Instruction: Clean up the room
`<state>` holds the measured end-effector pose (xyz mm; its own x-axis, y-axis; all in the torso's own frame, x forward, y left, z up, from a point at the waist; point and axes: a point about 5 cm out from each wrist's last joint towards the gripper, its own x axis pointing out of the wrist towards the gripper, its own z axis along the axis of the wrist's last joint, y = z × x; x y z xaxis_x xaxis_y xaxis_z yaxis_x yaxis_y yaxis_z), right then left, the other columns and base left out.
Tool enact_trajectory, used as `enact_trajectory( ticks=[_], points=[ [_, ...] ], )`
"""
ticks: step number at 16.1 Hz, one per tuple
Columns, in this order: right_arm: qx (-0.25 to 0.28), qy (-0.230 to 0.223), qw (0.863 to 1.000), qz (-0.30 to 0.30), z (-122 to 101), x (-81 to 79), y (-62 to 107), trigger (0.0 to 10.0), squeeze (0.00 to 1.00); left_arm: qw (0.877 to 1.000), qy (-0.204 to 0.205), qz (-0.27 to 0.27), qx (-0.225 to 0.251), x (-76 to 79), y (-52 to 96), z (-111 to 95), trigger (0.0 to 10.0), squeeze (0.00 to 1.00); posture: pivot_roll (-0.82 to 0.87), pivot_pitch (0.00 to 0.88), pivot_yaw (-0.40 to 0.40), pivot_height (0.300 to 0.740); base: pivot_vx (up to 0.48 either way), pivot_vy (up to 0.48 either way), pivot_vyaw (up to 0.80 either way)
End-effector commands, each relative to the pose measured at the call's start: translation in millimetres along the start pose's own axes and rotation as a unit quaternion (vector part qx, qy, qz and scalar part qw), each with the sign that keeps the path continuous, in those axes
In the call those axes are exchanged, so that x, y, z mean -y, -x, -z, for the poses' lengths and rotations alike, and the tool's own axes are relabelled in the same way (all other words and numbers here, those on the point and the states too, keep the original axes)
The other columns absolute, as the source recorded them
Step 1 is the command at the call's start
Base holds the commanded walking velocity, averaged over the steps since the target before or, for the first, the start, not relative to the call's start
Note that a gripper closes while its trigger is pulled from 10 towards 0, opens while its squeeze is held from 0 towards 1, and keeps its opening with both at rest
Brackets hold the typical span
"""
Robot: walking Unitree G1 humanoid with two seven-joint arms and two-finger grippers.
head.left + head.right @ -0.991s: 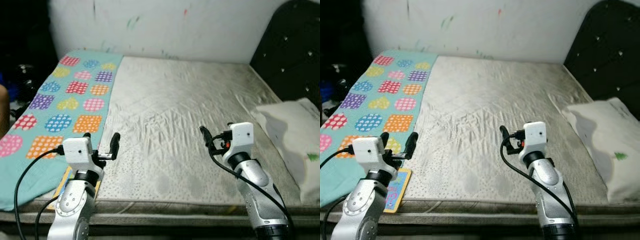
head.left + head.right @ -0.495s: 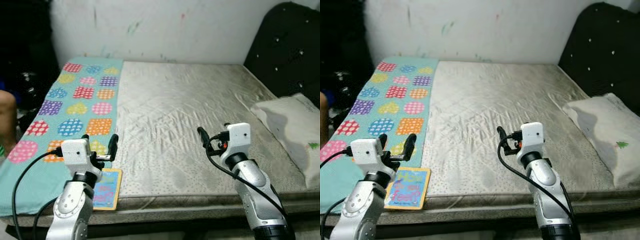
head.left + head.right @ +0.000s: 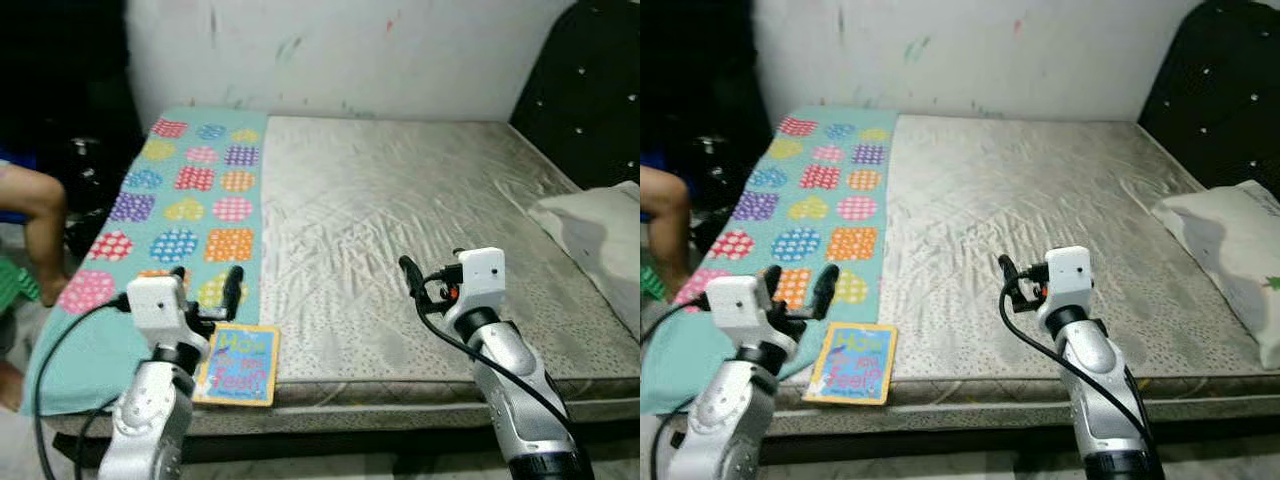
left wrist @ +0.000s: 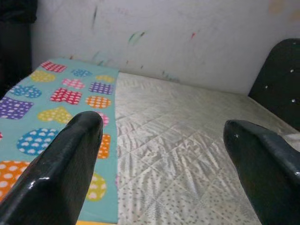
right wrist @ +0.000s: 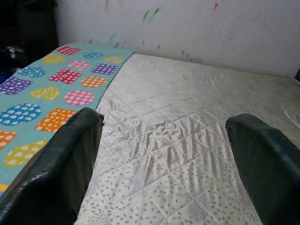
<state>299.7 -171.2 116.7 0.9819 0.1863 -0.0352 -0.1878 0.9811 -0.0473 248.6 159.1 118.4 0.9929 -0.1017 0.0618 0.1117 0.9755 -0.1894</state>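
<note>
The book [image 3: 238, 364] lies just beside and below the left claw [image 3: 205, 290]. Both claws are wide open and empty; right claw [image 3: 412, 282].

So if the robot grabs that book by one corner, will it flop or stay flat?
The book looks thin and lies flat at the mattress edge, so it would probably bend a little. It is likely light. Its cover seems glossy, so it might slip from the open left pincer.

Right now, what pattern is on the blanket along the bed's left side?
The blanket is teal with multicoloured polka-dotted hearts, squares and circles. It shows best in the left eye view.
</note>
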Motion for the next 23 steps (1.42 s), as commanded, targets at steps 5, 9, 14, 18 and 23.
enact_trajectory(
  ticks=[5, 9, 14, 18, 23],
  points=[
    [0.005, 0.006, 1.0, 0.005, -3.8, 5.3, 0.2, 10.0, 0.0, 1.0, 0.003, 0.011, 0.003, 3.6, 0.6, -1.9, 10.0, 0.0, 0.01, 0.0, -0.038, 0.74, 0.272, 0.0, 0.0],
    [0.005, 0.006, 1.0, 0.004, -3.5, 4.9, 0.3, 10.0, 0.0, 1.0, 0.002, 0.013, 0.003, 4.0, 0.7, -1.7, 10.0, 0.0, 0.01, 0.0, -0.038, 0.74, 0.285, 0.0, 0.0],
    [0.005, 0.005, 1.0, 0.004, -3.2, 4.6, -0.7, 10.0, 0.0, 1.0, -0.003, 0.015, 0.001, 3.5, 0.1, -1.4, 10.0, 0.0, 0.01, 0.0, -0.034, 0.74, 0.286, 0.0, 0.0],
    [0.005, 0.007, 1.0, 0.004, -2.5, 5.1, -1.4, 10.0, 0.0, 1.0, -0.006, 0.017, 0.001, 3.9, -0.2, -1.5, 10.0, 0.0, 0.01, 0.0, -0.034, 0.74, 0.278, 0.0, 0.0],
    [0.005, 0.009, 1.0, 0.002, -1.9, 5.0, -1.5, 10.0, 0.0, 1.0, -0.014, 0.012, -0.005, 3.2, -0.7, 0.5, 10.0, 0.0, 0.01, 0.0, -0.034, 0.74, 0.05, 0.0, 0.0]
  ],
)
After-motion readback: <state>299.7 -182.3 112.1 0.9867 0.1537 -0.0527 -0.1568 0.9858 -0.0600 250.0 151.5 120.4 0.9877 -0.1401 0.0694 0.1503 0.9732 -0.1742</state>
